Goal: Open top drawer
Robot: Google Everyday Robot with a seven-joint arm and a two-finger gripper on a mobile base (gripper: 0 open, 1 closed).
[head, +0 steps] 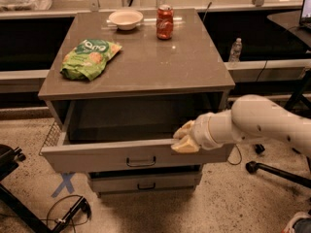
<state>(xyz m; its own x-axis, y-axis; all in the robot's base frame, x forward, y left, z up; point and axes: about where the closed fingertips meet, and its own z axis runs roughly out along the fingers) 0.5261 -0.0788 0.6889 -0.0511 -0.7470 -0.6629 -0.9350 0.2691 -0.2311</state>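
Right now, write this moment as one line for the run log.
top drawer: open | gripper: on drawer front's top edge, right of handle | countertop: chip bag, bowl, can

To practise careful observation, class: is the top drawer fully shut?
No: the top drawer is pulled well out, its inside exposed, with the end effector on its front's upper edge.

The arm (262, 123) extends leftward from the right, end effector (183, 139) centre-low.

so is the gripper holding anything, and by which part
The gripper sits on the front rim of the top drawer, right of its handle; whether it clamps cannot be told.
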